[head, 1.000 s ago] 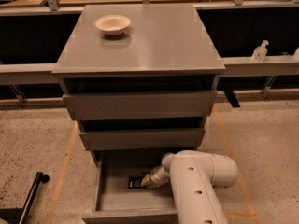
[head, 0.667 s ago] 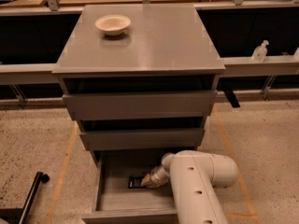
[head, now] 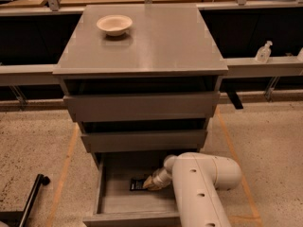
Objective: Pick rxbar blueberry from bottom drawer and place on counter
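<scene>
The rxbar blueberry (head: pixel 136 184) is a small flat black bar lying on the floor of the open bottom drawer (head: pixel 118 202). My gripper (head: pixel 149 184) reaches down into that drawer from the white arm at the lower right, and its tip sits right against the bar's right end. The counter (head: pixel 161 37) is the wide grey slab on top of the drawer unit.
A cream bowl (head: pixel 114 24) stands on the counter's back left. Two upper drawers (head: pixel 142 107) with taller fronts are partly pulled out above the bottom one. A clear bottle (head: pixel 263 52) stands on the rail at the right. A black pole (head: pixel 29 201) lies on the floor at the left.
</scene>
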You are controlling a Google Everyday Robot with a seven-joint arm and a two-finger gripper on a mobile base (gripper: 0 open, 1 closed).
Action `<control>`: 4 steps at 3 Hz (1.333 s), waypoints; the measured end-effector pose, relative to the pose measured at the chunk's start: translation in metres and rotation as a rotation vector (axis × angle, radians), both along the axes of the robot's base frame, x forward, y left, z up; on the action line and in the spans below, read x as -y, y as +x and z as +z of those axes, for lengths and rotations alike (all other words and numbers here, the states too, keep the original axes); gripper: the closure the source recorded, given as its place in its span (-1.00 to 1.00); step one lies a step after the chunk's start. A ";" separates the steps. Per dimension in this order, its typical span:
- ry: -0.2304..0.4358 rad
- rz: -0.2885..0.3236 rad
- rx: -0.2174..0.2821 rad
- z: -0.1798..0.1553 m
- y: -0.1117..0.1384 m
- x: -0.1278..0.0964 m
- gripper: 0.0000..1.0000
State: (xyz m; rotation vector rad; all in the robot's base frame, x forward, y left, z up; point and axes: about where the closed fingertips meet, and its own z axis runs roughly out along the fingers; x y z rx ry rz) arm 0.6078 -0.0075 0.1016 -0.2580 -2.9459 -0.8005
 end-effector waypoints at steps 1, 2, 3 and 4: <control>0.000 0.000 0.000 0.000 0.000 0.000 -0.31; -0.042 0.016 0.035 0.007 -0.003 -0.007 -0.77; -0.113 0.077 0.187 0.051 0.010 -0.034 -1.00; -0.143 0.127 0.255 0.071 -0.005 -0.048 -1.00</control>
